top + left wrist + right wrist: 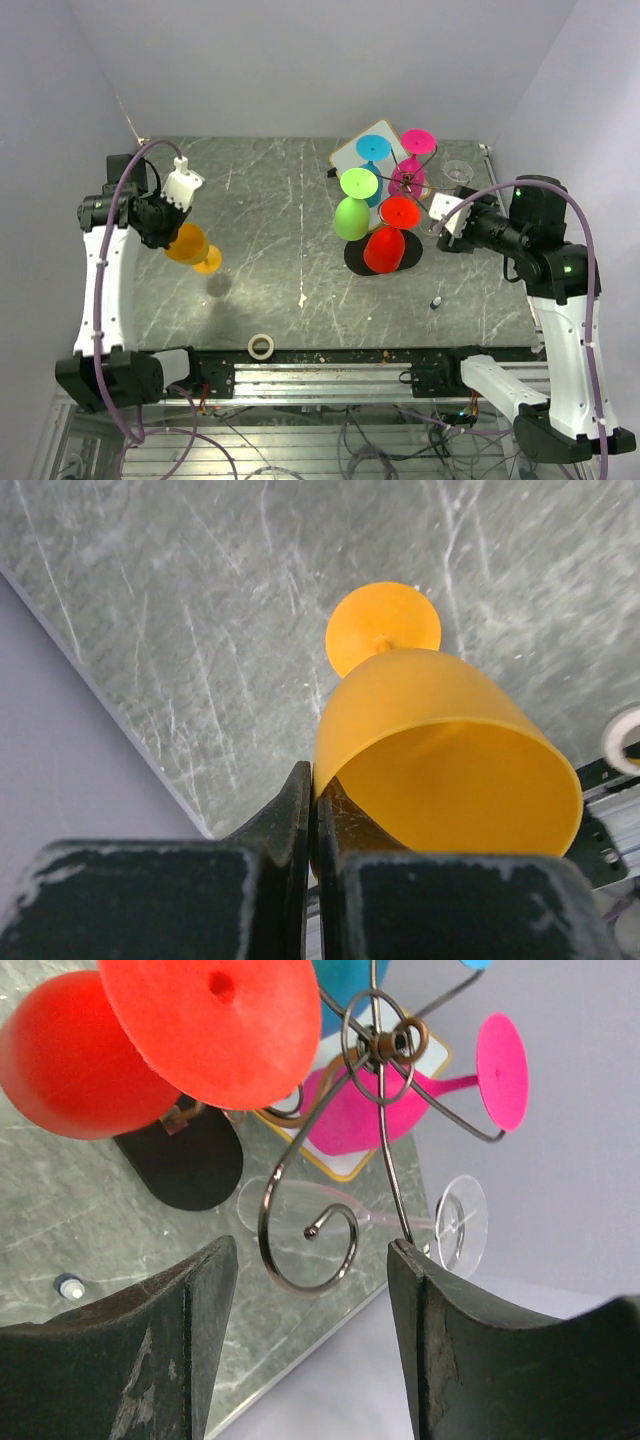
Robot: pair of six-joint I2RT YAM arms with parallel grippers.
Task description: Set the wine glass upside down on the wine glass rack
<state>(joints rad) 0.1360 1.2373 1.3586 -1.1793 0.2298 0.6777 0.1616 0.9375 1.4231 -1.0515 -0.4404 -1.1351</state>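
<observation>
**A:** Start at the left. What has the left hand [312, 780] got?

**B:** The orange wine glass [440, 750]. The jaws are clamped on the bowl's wall right at the rim, one finger outside and one inside. The mouth faces the wrist and the foot points away. In the overhead view the glass hangs over the left part of the worktop [280, 200] with its shadow just beneath, so I judge it lifted clear.

**A:** And the wine glass rack [352, 262]?

**B:** Well apart from that hand, across the worktop to the right. Green, blue, pink and red glasses hang on it foot-up.

**A:** So the step in hand is the carry across. How is it done well?

**B:** A rim pinch is a thin hold, so I would travel gently. Turn the wrist until the foot is uppermost before nearing the wires. Then slide the stem in along a free arm so the foot comes to rest on top. The only empty arm I can make out is on the rack's right side. The path therefore has to skirt the green glass [351, 217] and the red glass [384, 248] on the near side.

**A:** The right hand [312, 1248]?

**B:** Its jaws stand apart, with that empty scroll arm [263, 1210] between them. I cannot tell whether a finger touches the wire. It looks placed to steady the rack.
</observation>
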